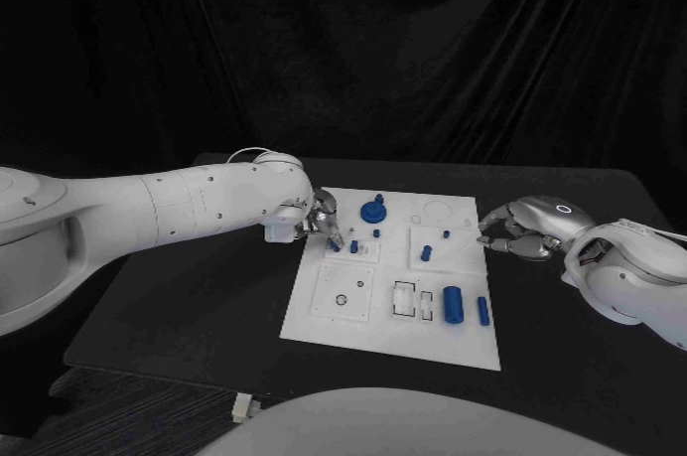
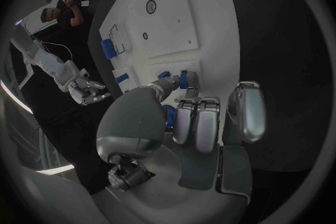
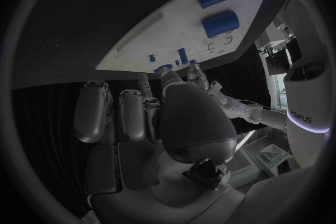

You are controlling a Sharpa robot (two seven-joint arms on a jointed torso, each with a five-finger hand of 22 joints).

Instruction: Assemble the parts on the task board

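The white task board (image 1: pixel 333 322) lies mid-table. My left hand (image 1: pixel 313 221) hovers over its far left part and pinches a small blue peg (image 2: pixel 183 79) between thumb and a finger, right above a square inset with another short peg (image 1: pixel 355 246). A blue round knob piece (image 1: pixel 373 212) stands at the board's far edge. A thick blue cylinder (image 1: pixel 453 303) and a slimmer one (image 1: pixel 482 311) lie near the board's right front. My right hand (image 1: pixel 522 229) sits at the board's right edge, fingers curled in, with nothing in them.
Small blue pegs (image 1: pixel 428 250) stand in the board's middle right inset. A white slotted block (image 1: pixel 405 300) lies left of the cylinders. The black table (image 1: pixel 187 307) has bare room on both sides of the board; a small white object (image 1: pixel 243 408) sits at its front edge.
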